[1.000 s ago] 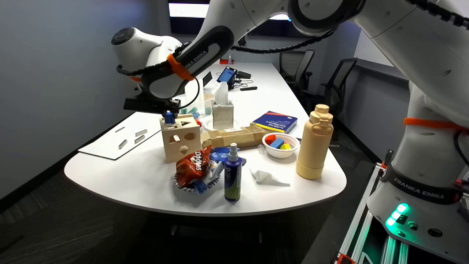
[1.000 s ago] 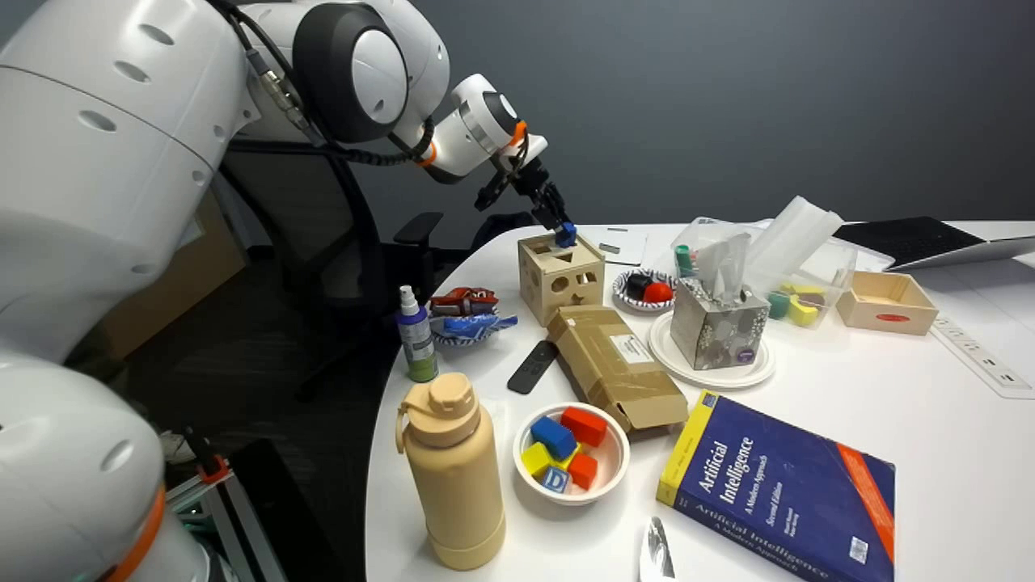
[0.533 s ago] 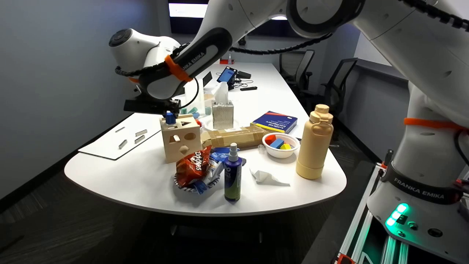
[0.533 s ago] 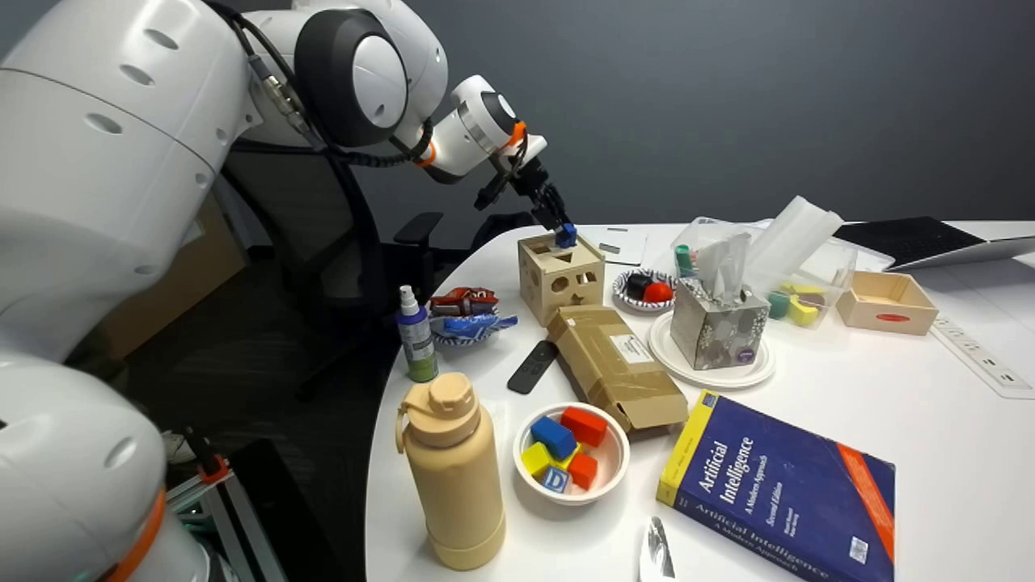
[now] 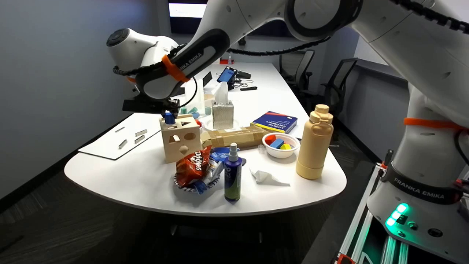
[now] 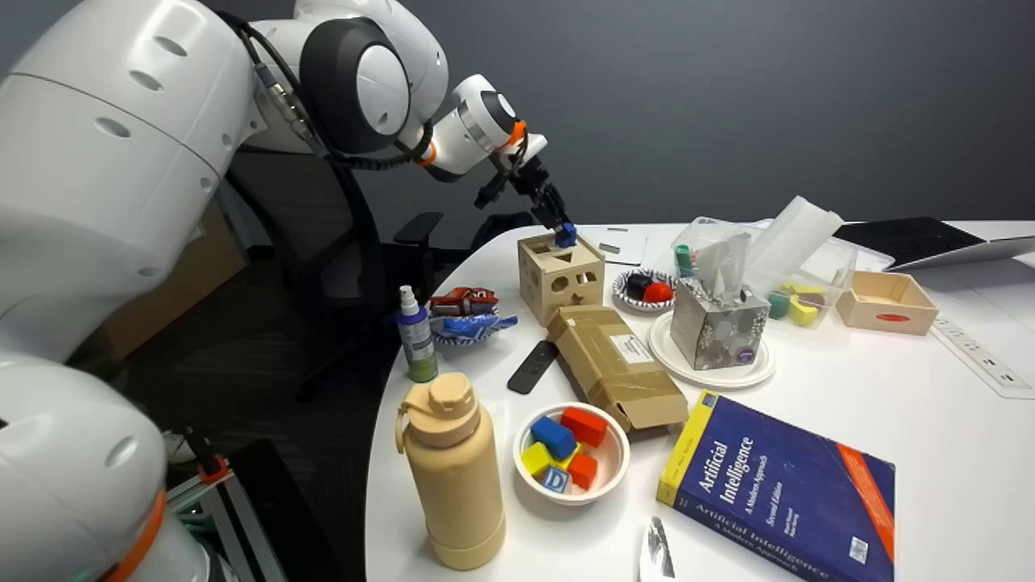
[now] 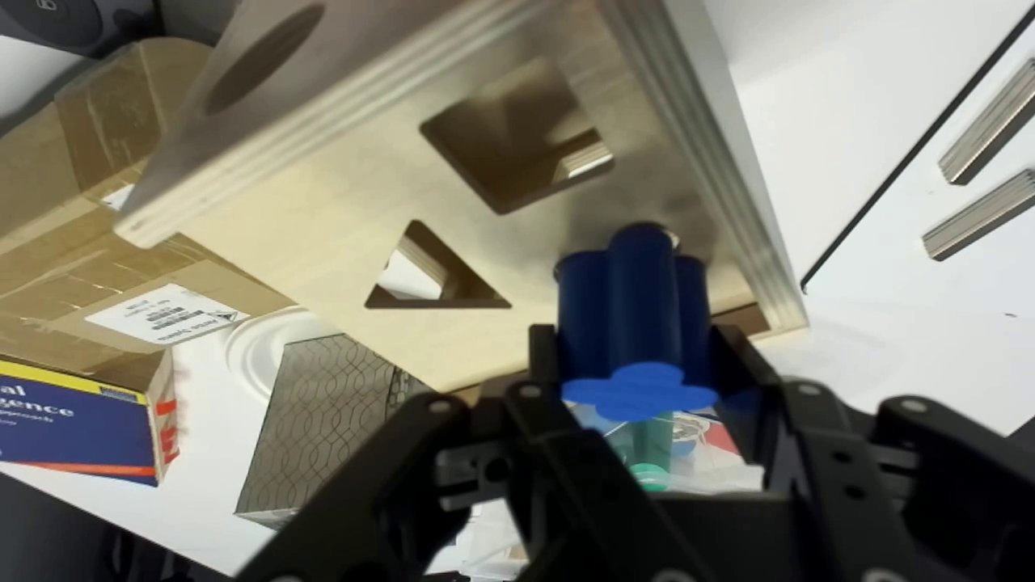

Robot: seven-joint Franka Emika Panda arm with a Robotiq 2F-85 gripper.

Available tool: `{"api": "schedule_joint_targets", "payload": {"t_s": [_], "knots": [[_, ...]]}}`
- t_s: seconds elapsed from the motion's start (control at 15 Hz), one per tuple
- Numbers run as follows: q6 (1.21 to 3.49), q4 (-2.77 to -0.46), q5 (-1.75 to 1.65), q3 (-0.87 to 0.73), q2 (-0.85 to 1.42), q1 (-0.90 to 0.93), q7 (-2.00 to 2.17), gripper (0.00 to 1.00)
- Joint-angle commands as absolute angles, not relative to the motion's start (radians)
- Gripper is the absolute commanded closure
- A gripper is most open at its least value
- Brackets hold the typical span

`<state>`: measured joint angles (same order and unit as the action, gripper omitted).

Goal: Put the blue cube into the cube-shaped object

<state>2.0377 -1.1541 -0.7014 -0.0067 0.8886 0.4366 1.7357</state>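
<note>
The blue block point(image 7: 643, 307) is a clover-shaped prism, not a plain cube. My gripper point(image 7: 637, 347) is shut on its upper part, one finger on each side. The pale wooden cube-shaped box point(image 7: 307, 242) has cut-out holes, with a four-sided and a triangular one beside the block. The block's lower end meets the box top; slivers of a hole's edge show around it. I cannot tell how far it enters. In both exterior views, the blue block point(image 5: 169, 118) point(image 6: 567, 235) is upright or nearly so at the top of the wooden box point(image 5: 170, 152) point(image 6: 534, 279).
A cardboard package point(image 6: 614, 364) lies against the box's near side. A snack bowl point(image 5: 194, 170) and a spray bottle point(image 5: 233, 176) stand close by. A tissue box point(image 6: 720, 323), a white bowl of coloured blocks point(image 6: 525, 477), a tan bottle point(image 6: 457, 485) and a book point(image 6: 792, 485) are on the table.
The arm's upper links and elbow have shifted slightly. The gripper and blue block stay at almost the same place on the box top, with only a tiny sideways shift.
</note>
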Motion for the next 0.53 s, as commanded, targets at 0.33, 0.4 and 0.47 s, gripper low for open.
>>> {"api": "schedule_joint_targets", "payload": {"t_s": [0.33, 0.4, 0.47], "knots": [[1.96, -1.035, -0.656, -0.028, 0.965, 0.471, 1.713, 0.76], [1.95, -1.03, -0.656, -0.03, 0.968, 0.475, 1.715, 0.76], [1.938, -1.025, -0.656, -0.033, 0.971, 0.479, 1.716, 0.76]]}}
